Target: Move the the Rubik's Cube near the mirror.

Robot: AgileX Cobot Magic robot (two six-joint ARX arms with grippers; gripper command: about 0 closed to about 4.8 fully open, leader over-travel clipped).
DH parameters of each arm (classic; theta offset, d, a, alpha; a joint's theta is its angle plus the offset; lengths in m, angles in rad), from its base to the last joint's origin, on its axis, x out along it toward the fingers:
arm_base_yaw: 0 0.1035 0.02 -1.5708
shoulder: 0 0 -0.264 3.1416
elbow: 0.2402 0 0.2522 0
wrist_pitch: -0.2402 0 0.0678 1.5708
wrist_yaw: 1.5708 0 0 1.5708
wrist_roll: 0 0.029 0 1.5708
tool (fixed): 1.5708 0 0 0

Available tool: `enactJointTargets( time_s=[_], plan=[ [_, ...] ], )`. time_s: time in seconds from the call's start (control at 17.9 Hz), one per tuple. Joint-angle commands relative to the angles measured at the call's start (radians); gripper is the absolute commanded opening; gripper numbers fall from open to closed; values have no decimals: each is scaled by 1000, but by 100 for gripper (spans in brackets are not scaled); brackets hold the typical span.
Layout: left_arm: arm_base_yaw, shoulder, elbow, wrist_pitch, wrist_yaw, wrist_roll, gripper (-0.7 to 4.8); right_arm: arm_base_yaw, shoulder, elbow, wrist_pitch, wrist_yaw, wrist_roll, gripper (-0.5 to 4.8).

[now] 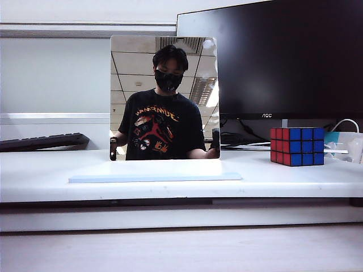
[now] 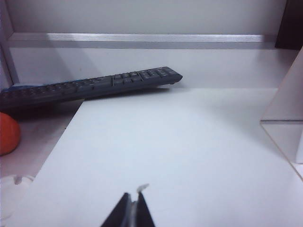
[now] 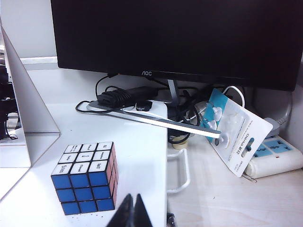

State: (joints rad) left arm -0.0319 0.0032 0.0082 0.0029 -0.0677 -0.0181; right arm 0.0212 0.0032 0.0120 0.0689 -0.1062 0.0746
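While both arms hung back off white tabletop (image 1: 45,178), Rubik's Cube (image 3: 87,178) sat flat just ahead of right gripper (image 3: 132,213), slightly to one side, untouched; white face up, blue face toward gripper, red face turned toward mirror side. No long axis. Right gripper pressed together, empty. Mirror (image 1: 164,97) stood upright on pale-blue base plate (image 1: 153,177), well apart from cube. Left gripper (image 2: 134,210) pressed together, empty; keyboard (image 2: 90,86) far ahead, mirror edge off to side.
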Motion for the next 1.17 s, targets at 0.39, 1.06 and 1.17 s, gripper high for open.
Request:
enactJointTargets(
  time_s=[0.39, 1.06, 1.17],
  plan=[
    [-58, 0, 1, 8, -24, 3, 22, 0, -1, -5, 10, -10, 10, 0],
    [-766, 0, 1, 6, -63, 3, 22, 56, 51, 32, 110, -130, 353, 479],
    [-765, 0, 1, 6, -63, 3, 22, 103, 141, 32, 232, -107, 307, 479]
  ],
)
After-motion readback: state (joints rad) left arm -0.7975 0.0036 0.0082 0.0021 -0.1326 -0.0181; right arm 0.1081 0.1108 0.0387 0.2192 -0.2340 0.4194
